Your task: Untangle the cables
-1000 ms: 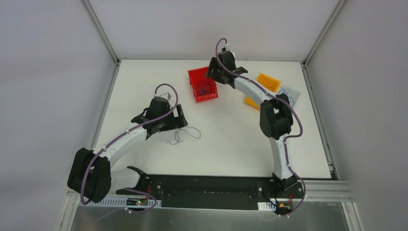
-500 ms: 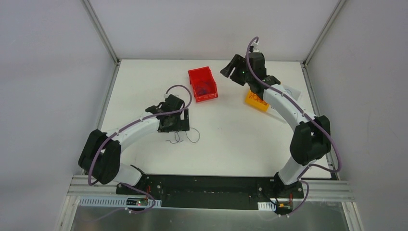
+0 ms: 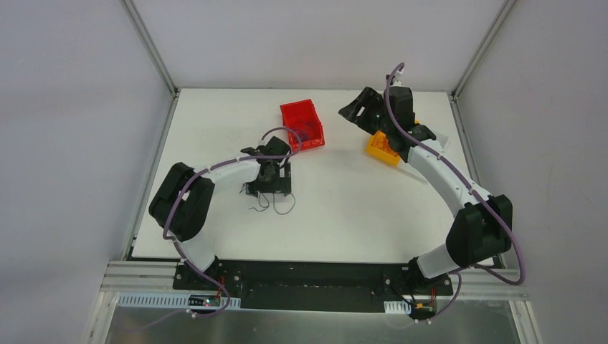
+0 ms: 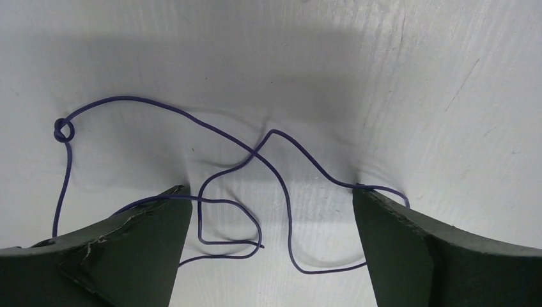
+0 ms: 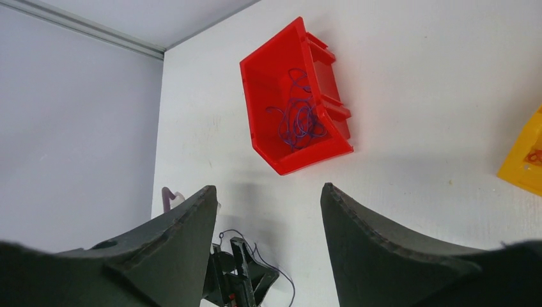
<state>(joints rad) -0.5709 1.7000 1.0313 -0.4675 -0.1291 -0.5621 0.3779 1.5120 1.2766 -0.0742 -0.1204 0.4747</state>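
A thin purple cable lies tangled on the white table, with loops and a small knot at its left end. It also shows in the top view. My left gripper hangs open right over it, its fingers straddling the loops without gripping them. My right gripper is open and empty, raised at the back between the red bin and the yellow bin. The red bin holds a bundle of purple cables.
A yellow bin edge shows at the right of the right wrist view. A white sheet with cables lies behind the right arm. The enclosure walls rise at the back and sides.
My left gripper has moved right and down over the cable on the table. My right arm has swung right, away from the red bin towards the yellow bin.
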